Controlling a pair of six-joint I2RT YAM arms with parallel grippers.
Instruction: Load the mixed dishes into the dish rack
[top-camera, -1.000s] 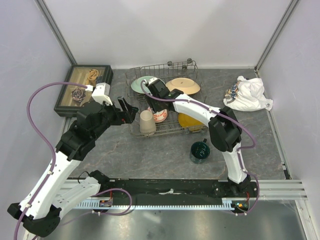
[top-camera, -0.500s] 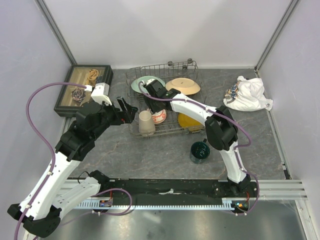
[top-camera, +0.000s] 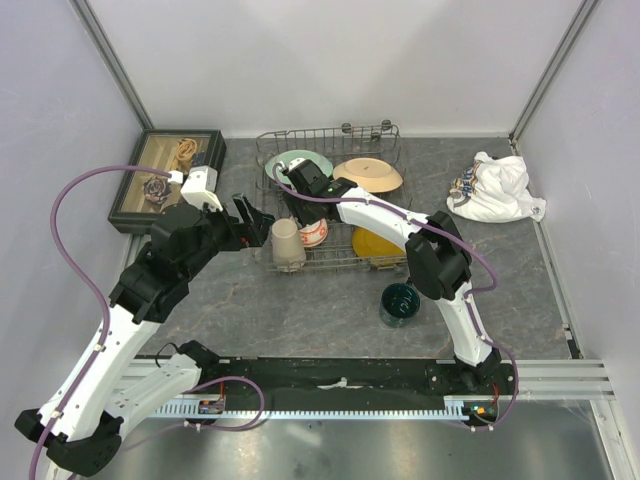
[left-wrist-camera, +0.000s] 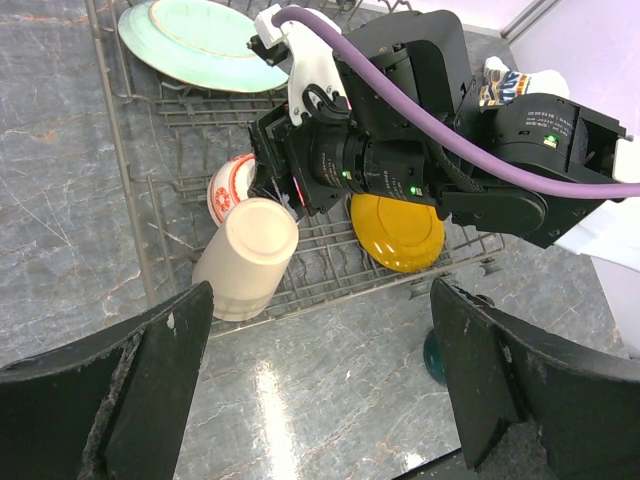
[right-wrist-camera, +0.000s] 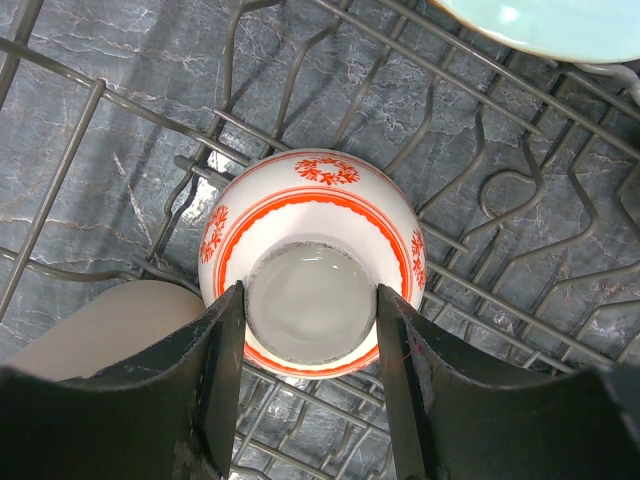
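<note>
Bowl work at the dish rack (top-camera: 330, 133): the right gripper (right-wrist-camera: 310, 310) is down inside the rack's left half. Its jaws are clamped on the foot ring of the small red-orange bowl (right-wrist-camera: 310, 215), which sits upside down on the rack's wires. The beige cup (left-wrist-camera: 248, 258) stands upside down at the rack's near left corner, just beside that bowl. The left gripper (left-wrist-camera: 320, 345) hovers off the rack's near left side, jaws wide apart, holding nothing. The pale green plate (top-camera: 300, 165) rests at the rack's back left, the tan plate (top-camera: 372, 174) at its back right, and the yellow plate (top-camera: 378, 243) at its near right. The dark green mug (top-camera: 400, 303) stands on the table (top-camera: 300, 310) outside the rack, off its near right corner.
</note>
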